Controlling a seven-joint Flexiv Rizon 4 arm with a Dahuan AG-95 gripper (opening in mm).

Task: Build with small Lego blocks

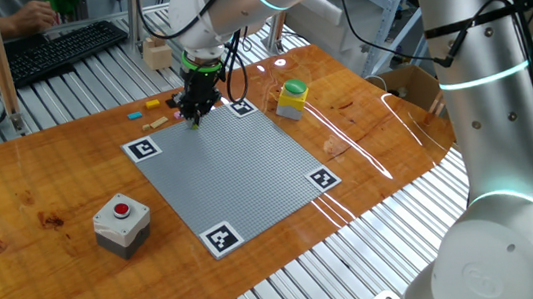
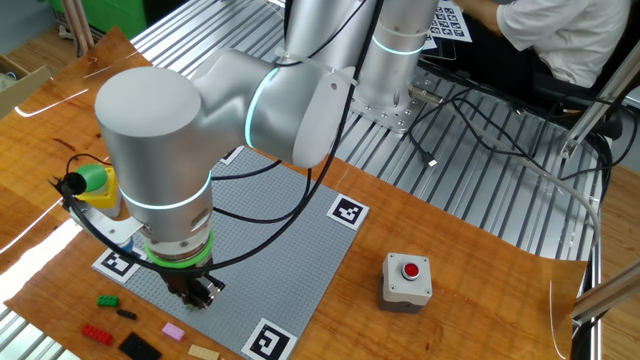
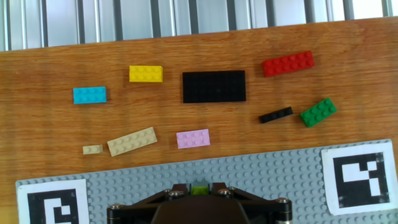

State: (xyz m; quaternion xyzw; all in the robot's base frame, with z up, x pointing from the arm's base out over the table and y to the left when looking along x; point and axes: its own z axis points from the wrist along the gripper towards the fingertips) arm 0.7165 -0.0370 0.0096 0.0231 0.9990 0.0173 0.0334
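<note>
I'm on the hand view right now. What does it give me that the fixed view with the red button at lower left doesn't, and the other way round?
Only the hand view shows each loose brick clearly: cyan, yellow, large black plate, red, thin black bar, green, pink and two tan pieces, plus a yellow-green brick between the fingers.

Only the fixed view shows the grey box with a red button, the yellow-and-green capped grey box and the silver arm.

Both show the grey studded baseplate, its square markers and the gripper at its edge.

Lab: marker-tagged plate (image 1: 239, 173), emergency button (image 1: 122, 224)
</note>
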